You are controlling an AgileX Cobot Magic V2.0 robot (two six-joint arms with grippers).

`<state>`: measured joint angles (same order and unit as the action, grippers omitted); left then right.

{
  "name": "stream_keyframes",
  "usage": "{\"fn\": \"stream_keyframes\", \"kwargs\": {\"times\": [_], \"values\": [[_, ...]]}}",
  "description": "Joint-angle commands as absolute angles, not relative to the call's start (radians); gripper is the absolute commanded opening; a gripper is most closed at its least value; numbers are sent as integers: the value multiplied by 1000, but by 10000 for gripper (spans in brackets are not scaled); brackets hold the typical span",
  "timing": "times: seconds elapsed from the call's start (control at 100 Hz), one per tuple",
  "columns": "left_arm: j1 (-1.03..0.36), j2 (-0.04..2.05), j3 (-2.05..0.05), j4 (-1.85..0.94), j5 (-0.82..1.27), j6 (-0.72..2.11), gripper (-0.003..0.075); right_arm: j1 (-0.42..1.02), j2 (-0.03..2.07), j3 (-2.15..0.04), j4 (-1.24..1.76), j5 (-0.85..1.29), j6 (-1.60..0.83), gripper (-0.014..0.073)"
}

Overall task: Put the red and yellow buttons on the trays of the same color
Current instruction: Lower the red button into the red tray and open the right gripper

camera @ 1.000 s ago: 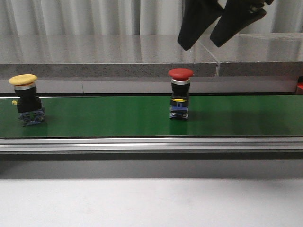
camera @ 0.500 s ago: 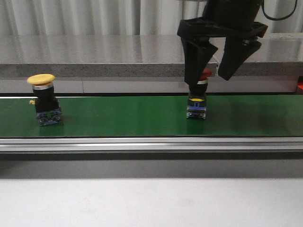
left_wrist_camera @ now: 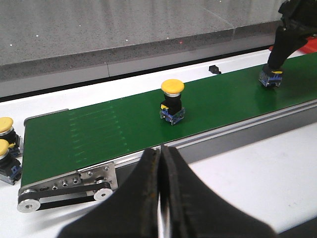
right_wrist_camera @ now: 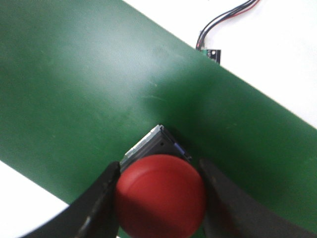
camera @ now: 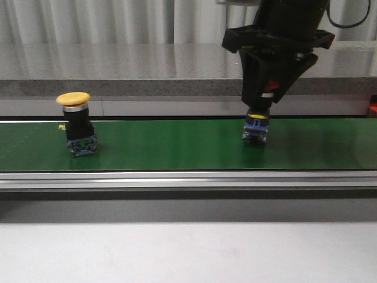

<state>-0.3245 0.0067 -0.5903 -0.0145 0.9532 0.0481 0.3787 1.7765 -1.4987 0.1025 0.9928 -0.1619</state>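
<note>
No brand, label or writing legible on any part. No tray or other container identifiable in any view.

Red button (right_wrist_camera: 161,196) is held tilted just off the green conveyor belt (camera: 177,144), at about 3 o'clock from belt centre in the front view. The right gripper (camera: 263,101) is over it from above — its two black fingers (right_wrist_camera: 96,203) flank the red cap, one at 9 o'clock and one at 3 o'clock of the cap in the right wrist view, both pressed against the cap's rim with no gap visible. Jaws clamped on the cap. In the front view only a sliver of red shows between the fingers; the button's yellow ring and blue base sit below the fingertips, base just off the belt.

Yellow button (camera: 76,122) stands upright on the same belt, at about 9 o'clock from belt centre, well apart from the red button and from both grippers. Yellow mushroom cap, black body, blue base.

Left gripper (left_wrist_camera: 161,171) hangs over the white table (left_wrist_camera: 257,173) on the near side of the belt, fingers together — tips touching, holding nothing. The yellow button lies at roughly 12 o'clock beyond its tips in the left wrist view.

Two spare yellow buttons (left_wrist_camera: 6,140) sit off the belt's end, on the white surface, just beside the roller.

A small black sensor (right_wrist_camera: 210,52) with wires sits at the belt's far edge.
</note>
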Motion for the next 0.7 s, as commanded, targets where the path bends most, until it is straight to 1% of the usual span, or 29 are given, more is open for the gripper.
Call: {"fn": "stream_keyframes", "kwargs": {"times": [0.0, 0.14, 0.32, 0.5, 0.69], "values": [[-335, 25, -612, -25, 881, 38, -21, 349, 1676, -1532, 93, 963, -141, 1], [-335, 25, -612, -25, 881, 38, -21, 250, 1604, -1532, 72, 975, -125, 1], [-335, 25, -612, -25, 881, 38, -21, 59, 1549, -1532, 42, 980, -111, 1], [-335, 25, -612, -25, 881, 38, -21, -127, 1562, -1532, 42, 985, -107, 1], [-335, 25, -612, -25, 881, 38, -21, -284, 1610, -1532, 42, 954, -63, 1]]}}
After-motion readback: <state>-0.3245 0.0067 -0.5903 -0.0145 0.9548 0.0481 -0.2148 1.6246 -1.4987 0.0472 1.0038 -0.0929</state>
